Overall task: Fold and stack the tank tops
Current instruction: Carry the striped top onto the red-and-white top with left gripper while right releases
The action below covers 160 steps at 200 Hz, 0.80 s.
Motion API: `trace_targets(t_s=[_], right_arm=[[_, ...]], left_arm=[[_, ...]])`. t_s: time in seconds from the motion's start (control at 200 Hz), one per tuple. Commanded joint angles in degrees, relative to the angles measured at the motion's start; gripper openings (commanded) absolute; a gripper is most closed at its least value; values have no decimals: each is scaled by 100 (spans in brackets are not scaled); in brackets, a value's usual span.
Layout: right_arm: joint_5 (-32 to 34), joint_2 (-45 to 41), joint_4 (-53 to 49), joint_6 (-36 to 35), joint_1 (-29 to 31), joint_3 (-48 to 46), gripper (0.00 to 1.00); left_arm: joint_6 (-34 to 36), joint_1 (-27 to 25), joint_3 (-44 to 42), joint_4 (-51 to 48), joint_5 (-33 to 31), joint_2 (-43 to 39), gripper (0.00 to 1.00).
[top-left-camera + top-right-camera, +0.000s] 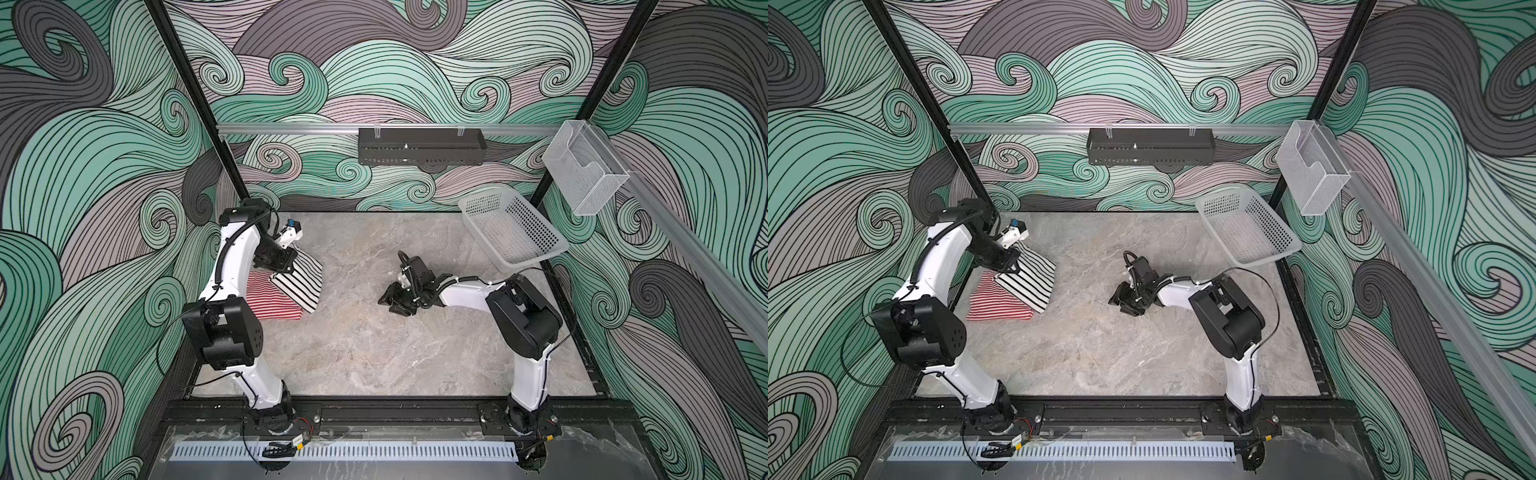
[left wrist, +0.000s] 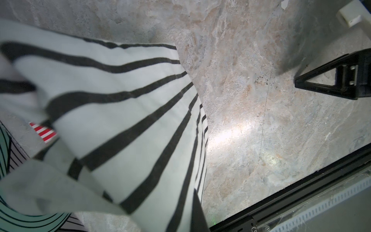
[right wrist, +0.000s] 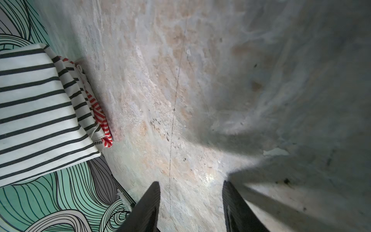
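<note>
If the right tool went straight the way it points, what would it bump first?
Probably the bare table; the right tool aims past the tank tops, off to one side. Depth is unclear.

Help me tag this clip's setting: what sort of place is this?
Probably a lab robot cell, not a home: a left arm and right arm bolted to a black rail edging the tabletop, swirl-printed wall panels closing it in, and an aluminium rail carrying a black tray.
</note>
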Motion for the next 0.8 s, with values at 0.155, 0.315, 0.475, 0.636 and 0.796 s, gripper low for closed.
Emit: trace_targets(t_s=[0.155, 0.315, 0.475, 0.636, 0.796], right_arm=[[-59, 95, 83, 83, -3, 53, 52], [-39, 74, 99, 98, -7, 6, 52], [-44, 98, 119, 129, 19, 18, 52], [-51, 76, 98, 117, 32, 51, 52], [-39, 22, 99, 107, 35, 1, 52]], left_arm=[[623, 692, -5, -209, -142, -37, 0], [711, 1133, -311, 112, -142, 140, 0], [760, 1270, -820, 561, -252, 263, 0], [558, 1379, -1220, 1239, -567, 489, 0], [342, 1420, -1508, 1869, -921, 725, 0]])
